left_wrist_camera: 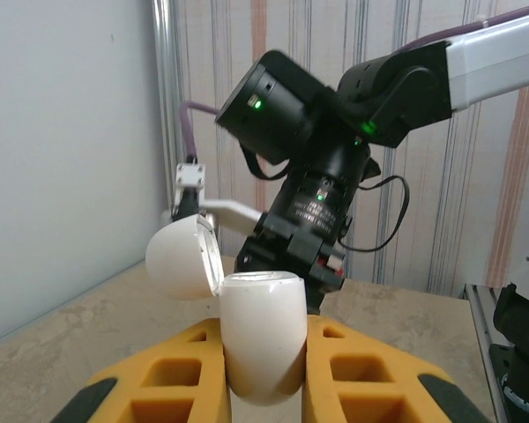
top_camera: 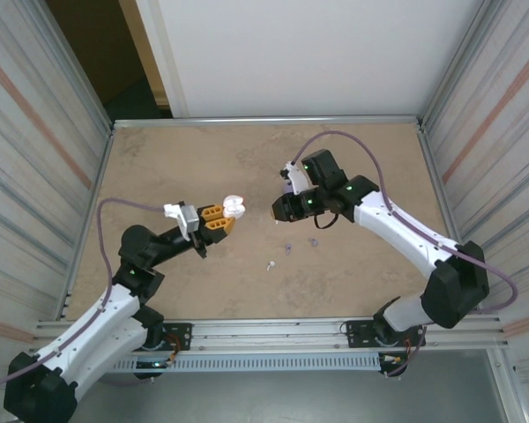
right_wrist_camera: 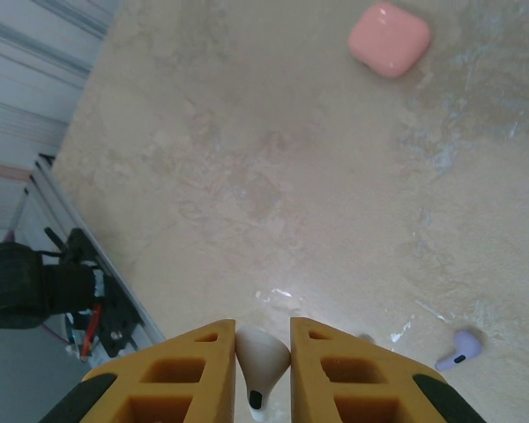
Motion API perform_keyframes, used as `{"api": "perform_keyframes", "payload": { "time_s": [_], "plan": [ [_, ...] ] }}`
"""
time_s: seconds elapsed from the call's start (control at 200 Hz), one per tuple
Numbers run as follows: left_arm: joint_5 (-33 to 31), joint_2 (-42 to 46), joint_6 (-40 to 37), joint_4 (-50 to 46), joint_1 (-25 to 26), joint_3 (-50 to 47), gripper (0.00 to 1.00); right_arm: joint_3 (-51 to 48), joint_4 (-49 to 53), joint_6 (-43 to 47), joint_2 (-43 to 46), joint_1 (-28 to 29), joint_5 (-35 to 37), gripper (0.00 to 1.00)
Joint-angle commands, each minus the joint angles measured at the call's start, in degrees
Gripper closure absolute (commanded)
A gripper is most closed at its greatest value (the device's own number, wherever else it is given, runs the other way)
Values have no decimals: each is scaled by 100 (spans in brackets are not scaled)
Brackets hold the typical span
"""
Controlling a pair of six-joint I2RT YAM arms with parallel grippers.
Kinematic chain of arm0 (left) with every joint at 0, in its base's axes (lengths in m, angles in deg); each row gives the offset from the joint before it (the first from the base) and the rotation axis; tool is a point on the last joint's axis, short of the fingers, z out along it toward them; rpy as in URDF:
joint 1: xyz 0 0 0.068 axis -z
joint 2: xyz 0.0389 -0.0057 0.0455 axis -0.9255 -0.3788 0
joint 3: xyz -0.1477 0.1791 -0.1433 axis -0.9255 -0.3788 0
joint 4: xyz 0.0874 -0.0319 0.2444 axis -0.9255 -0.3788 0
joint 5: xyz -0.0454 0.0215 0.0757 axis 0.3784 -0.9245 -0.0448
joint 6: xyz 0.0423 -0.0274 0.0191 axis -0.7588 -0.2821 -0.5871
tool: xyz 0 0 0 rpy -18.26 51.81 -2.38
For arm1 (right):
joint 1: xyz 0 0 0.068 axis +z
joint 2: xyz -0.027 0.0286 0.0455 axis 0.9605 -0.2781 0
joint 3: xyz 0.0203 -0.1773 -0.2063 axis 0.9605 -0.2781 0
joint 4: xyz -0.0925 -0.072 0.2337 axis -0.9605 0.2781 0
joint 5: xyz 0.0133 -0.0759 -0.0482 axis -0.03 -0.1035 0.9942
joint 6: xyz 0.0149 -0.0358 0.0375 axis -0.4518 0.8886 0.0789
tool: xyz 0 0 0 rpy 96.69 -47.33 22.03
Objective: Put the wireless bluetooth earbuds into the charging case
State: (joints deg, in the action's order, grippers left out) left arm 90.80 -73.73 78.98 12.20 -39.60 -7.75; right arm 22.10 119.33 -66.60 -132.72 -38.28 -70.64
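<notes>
My left gripper is shut on a white charging case, held upright above the table with its lid hinged open to the left. From above, the case sits at the tips of the left gripper. My right gripper faces it from the right, a short gap away. The right gripper is shut on a white earbud, bulb towards the fingertips. A purple earbud lies on the table below. Three small earbuds lie loose between the arms.
A pink case, closed, lies on the tan tabletop farther out in the right wrist view. Striped walls enclose the table on both sides, and a metal rail runs along the near edge.
</notes>
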Motion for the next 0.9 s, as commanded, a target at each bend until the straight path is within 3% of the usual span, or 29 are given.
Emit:
{"api": "perform_keyframes", "payload": {
  "time_s": [0.0,0.456,0.897],
  "plan": [
    [9,-121,14,405,21,-8,100,-32,-20,107,342,-68,-187,80],
    [142,-664,133,762,23,72,100,-1,-188,100,1178,-150,-320,80],
    [196,-936,293,1022,25,72,100,242,-408,184,1345,-78,-325,79]
  ]
}}
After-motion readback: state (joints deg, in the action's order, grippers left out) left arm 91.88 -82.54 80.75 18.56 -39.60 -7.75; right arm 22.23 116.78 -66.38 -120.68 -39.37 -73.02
